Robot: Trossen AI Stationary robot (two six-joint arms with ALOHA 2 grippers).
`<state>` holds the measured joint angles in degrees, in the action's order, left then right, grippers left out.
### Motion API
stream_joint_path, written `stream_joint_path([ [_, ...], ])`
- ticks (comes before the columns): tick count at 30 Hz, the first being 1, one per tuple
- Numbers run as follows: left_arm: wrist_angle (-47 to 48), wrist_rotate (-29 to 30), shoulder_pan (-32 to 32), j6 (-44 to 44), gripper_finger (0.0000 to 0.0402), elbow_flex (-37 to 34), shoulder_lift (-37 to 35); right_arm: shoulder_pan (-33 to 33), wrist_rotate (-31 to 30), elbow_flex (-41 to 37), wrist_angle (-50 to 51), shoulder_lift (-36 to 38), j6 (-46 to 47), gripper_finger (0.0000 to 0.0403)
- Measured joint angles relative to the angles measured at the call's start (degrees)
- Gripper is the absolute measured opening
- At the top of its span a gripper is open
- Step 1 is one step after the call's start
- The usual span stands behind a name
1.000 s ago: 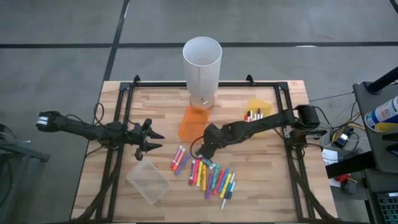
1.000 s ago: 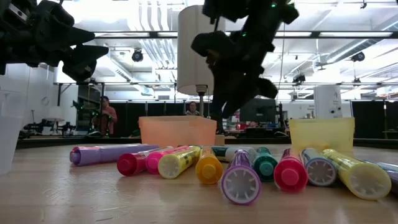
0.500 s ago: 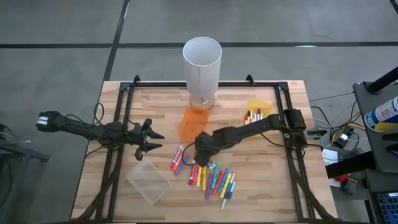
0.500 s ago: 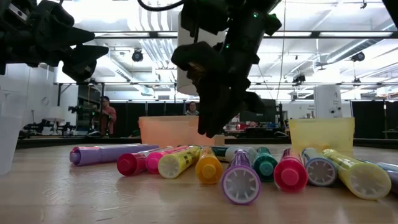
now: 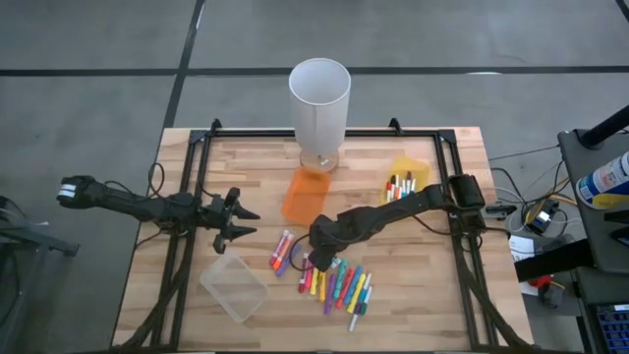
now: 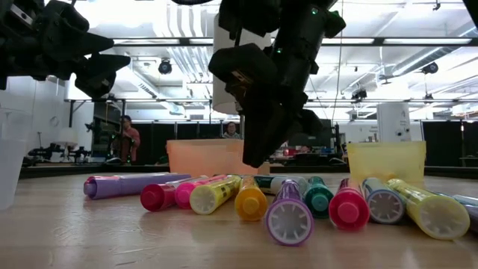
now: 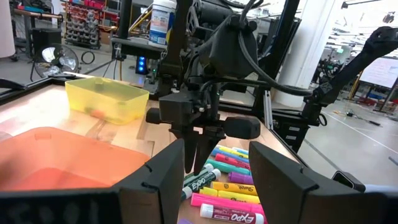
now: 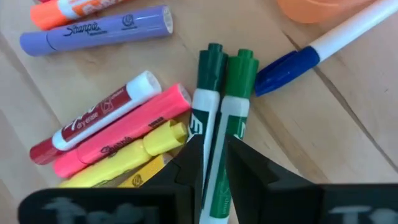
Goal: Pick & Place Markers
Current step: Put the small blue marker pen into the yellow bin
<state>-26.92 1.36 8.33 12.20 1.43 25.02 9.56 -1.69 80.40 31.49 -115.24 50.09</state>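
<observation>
Several capped markers (image 5: 339, 285) in many colours lie flat in a loose pile on the wooden table (image 5: 393, 305), seen close in the low view (image 6: 287, 213). My right gripper (image 5: 316, 258) points steeply down at the pile's far left end, nearly shut above a light green marker (image 8: 239, 87). That marker lies beside a dark green one (image 8: 208, 74). My left gripper (image 5: 241, 221) hovers open and level over the table's left part, its fingers wide apart (image 7: 211, 180), touching nothing. My right gripper holds nothing, its two fingertips just above the green markers. The fingers come from above, slanting down. The marker lies flat on the table against the dark green marker.
An orange bin (image 5: 305, 195) and a tall white cylinder (image 5: 319, 108) stand beyond the pile. A yellow bin (image 5: 405, 177) at the right holds some markers. A clear bin (image 5: 234, 285) sits near left. A blue marker (image 8: 292, 62) and a purple one (image 8: 99, 31) lie close by.
My right gripper has moved toward the table's near edge and down, from above the orange bin's near end to just above the far left end of the marker pile. The markers have stayed where they lay.
</observation>
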Motion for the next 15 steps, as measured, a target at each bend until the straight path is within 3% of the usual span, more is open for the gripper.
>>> stream_joint_path([
  [10,-0.01,0.0,0.01,-0.01,0.0174,-0.01,-0.02,0.35,-1.45,-0.03,-0.47,0.02,-2.46,0.0058],
  [15,0.0,0.01,-0.01,-0.01,0.0174,0.0,-0.02,0.28,-3.26,-0.03,-0.49,0.02,-2.25,0.0079],
])
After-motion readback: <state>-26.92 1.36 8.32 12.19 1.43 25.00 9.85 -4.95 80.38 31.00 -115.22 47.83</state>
